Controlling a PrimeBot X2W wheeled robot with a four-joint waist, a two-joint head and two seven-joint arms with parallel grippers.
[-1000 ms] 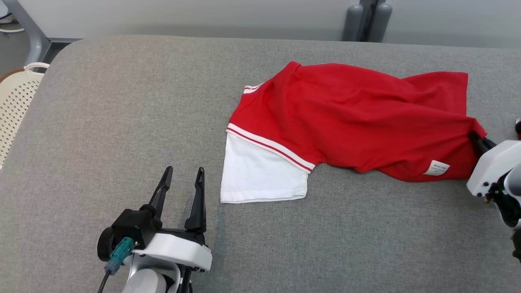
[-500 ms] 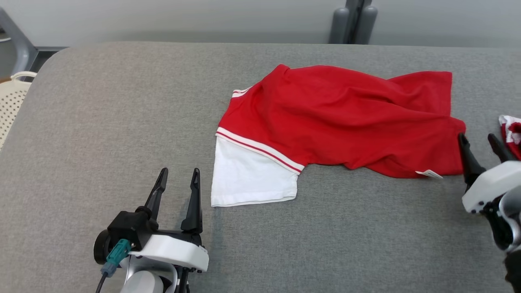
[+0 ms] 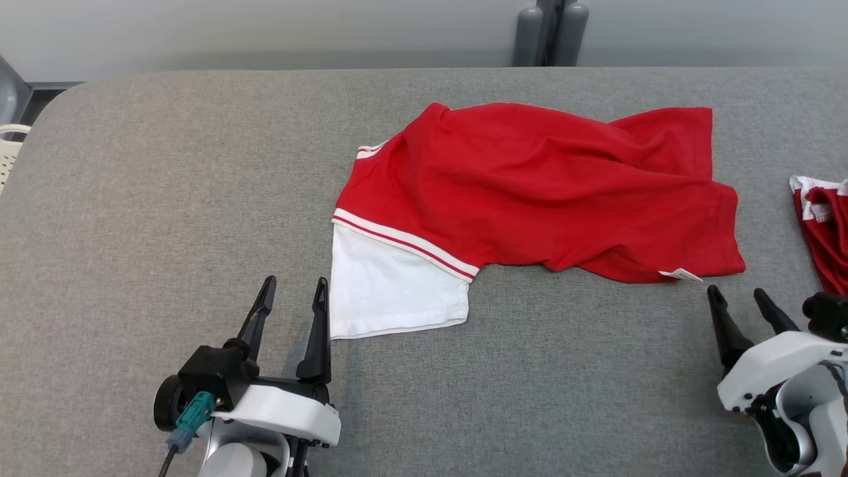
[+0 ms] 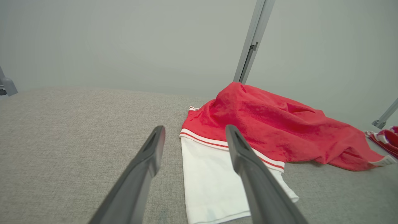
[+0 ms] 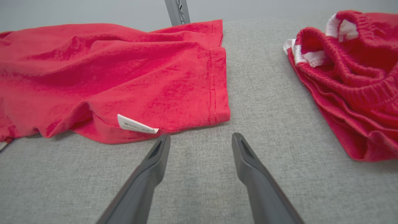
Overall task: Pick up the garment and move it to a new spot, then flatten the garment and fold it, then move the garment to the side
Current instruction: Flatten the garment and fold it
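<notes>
Nearest, at lower left: left end effector [image 3: 295, 283], glossy white wrist shell with a teal plug, two long dark tapered fingers pointing up the head view. Spread wide, gripping nothing, tips just beside the edge of a white panel [image 3: 391, 291].

At lower right: right end effector [image 3: 735, 291], same white casing, fingers likewise parted and empty, angled up and slightly left. Tips just short of the garment's near right corner, not touching it. A second ago clamped on that corner, with the cloth drawn taut toward it; now let go and pulled back, with the corner lying relaxed. Also since then: a sideways shift of the whole head view, a camera move rather than the cloth's.

Beneath both: grey surface [image 3: 165, 199], coarse woven cover, rounded at the far left corner.

Mid-surface: the garment [image 3: 530, 185], soft red knit, roughly oblong, rumpled in long diagonal folds. Edged at the left by red-and-white striped trim above the smooth white panel. Small white label [image 3: 681, 274] at the near right hem.

Further right, apart from it: a second red garment [image 3: 825, 225], ribbed, white-trimmed, bunched at the view's edge.

Beyond the far edge: two rounded grey posts [image 3: 550, 33] against a pale wall.
</notes>
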